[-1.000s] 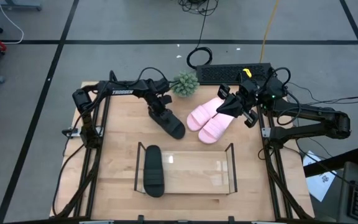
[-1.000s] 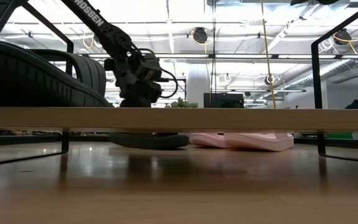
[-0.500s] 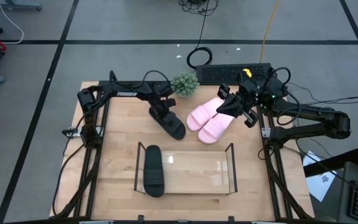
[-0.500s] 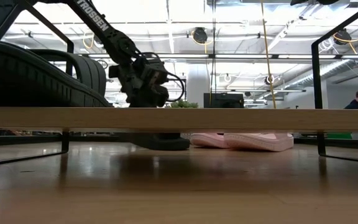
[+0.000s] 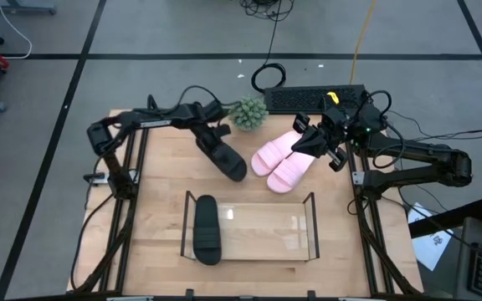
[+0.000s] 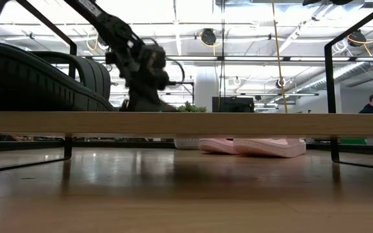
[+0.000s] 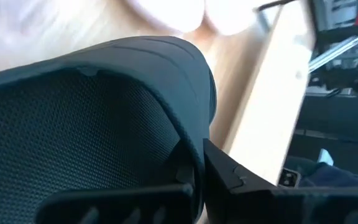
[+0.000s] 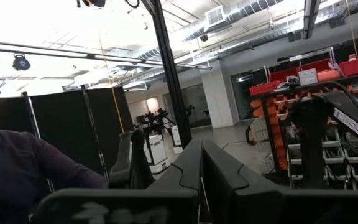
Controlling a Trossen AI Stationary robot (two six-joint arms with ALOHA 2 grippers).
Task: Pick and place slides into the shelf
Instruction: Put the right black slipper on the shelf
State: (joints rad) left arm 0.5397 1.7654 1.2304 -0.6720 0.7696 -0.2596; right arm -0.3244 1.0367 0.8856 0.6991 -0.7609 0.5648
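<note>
Left gripper (image 5: 217,144) pinches a black slide (image 5: 228,160) raised above surface, frame centre. Right gripper (image 5: 306,144) waits upper right, jaws pressed together. Second black slide (image 5: 207,229) sits in shelf (image 5: 312,224).

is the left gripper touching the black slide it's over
Touching. In the left wrist view the left gripper's fingers press against the black slide; in the low view nothing black rests on the table beneath it.

table (image 5: 157,209) | shelf (image 5: 295,232); pink slides (image 5: 279,160); plant (image 5: 248,112), seemingly at edge
</note>
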